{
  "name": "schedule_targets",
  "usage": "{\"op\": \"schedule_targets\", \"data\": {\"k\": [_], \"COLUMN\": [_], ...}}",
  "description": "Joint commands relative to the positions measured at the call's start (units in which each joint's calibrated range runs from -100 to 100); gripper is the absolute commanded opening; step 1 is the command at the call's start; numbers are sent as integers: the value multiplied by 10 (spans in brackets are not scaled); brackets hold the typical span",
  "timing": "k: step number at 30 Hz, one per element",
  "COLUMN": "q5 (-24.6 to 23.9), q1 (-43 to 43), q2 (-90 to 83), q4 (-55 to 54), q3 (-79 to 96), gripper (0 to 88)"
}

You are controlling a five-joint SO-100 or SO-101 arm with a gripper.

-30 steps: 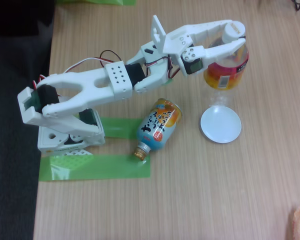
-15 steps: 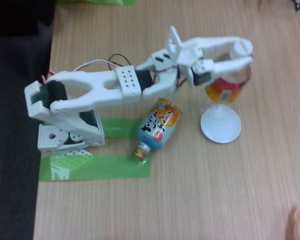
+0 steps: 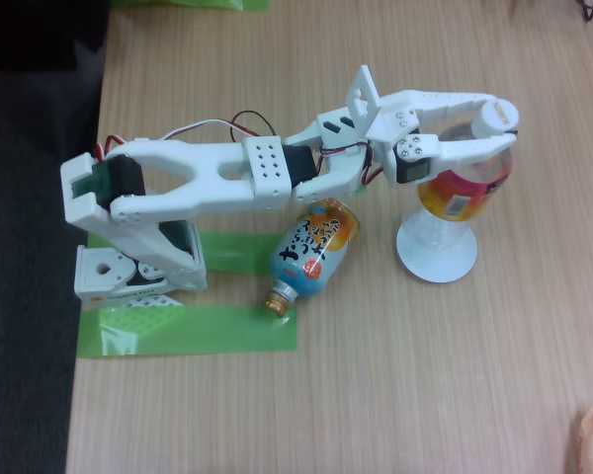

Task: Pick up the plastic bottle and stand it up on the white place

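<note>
Wooden tabletop (image 3: 376, 395). Gripper (image 3: 499, 123) clamped on plastic bottle (image 3: 462, 188); shifted toward five o'clock, base now over white place (image 3: 436, 259), upright. Release pending. Blue can (image 3: 314, 247) at eight o'clock.

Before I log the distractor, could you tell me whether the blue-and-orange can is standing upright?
No, the blue-and-orange can lies on its side on the table, its neck pointing toward the green tape.
</note>
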Motion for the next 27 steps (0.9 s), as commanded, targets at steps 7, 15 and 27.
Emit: {"op": "schedule_targets", "data": {"k": [7, 15, 27], "q5": [3, 3, 3], "q1": [7, 7, 1], "q2": [-3, -2, -1], "q4": [-11, -11, -11], "q3": [-32, -32, -32], "gripper": [58, 58, 58]}}
